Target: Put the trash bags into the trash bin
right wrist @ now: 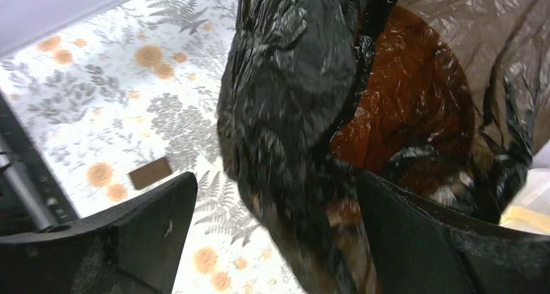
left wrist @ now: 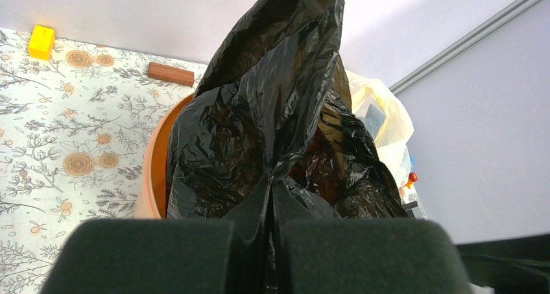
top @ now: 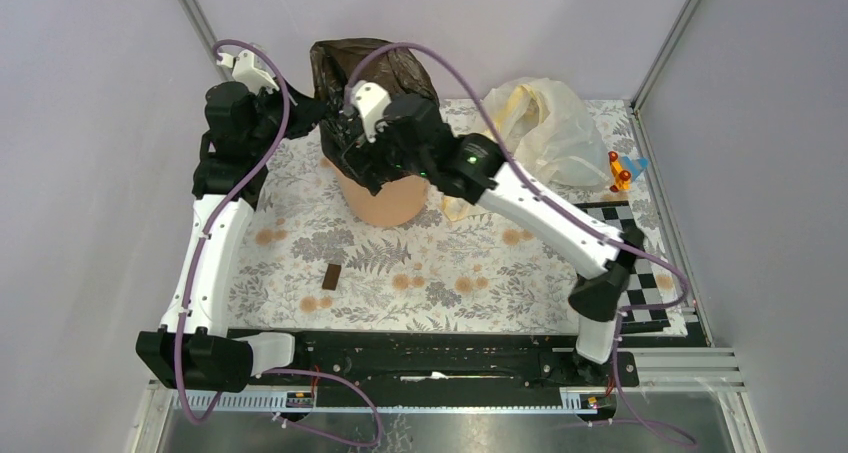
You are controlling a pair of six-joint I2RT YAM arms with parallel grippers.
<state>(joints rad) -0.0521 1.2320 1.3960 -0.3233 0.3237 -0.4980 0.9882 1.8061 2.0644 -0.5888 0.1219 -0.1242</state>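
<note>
The black trash bag [top: 365,78] stands puffed up out of the peach-orange trash bin [top: 385,201] at the table's back middle. My left gripper [top: 308,113] is shut on the bag's left edge; in the left wrist view the bag [left wrist: 259,132] is pinched between the pads [left wrist: 162,255], with the bin's rim [left wrist: 155,164] at the left. My right gripper [top: 368,145] is open, its jaws astride the bag's front wall over the bin's near rim. In the right wrist view the bag [right wrist: 292,99] hangs between the fingers [right wrist: 139,226], brownish where stretched.
A cream-white plastic bag [top: 545,128] lies at the back right, with small orange and blue toys [top: 625,170] beside it. A brown block [top: 332,275] lies on the floral cloth in front of the bin. A yellow cube [left wrist: 41,41] shows in the left wrist view. A checkerboard [top: 640,263] is at the right.
</note>
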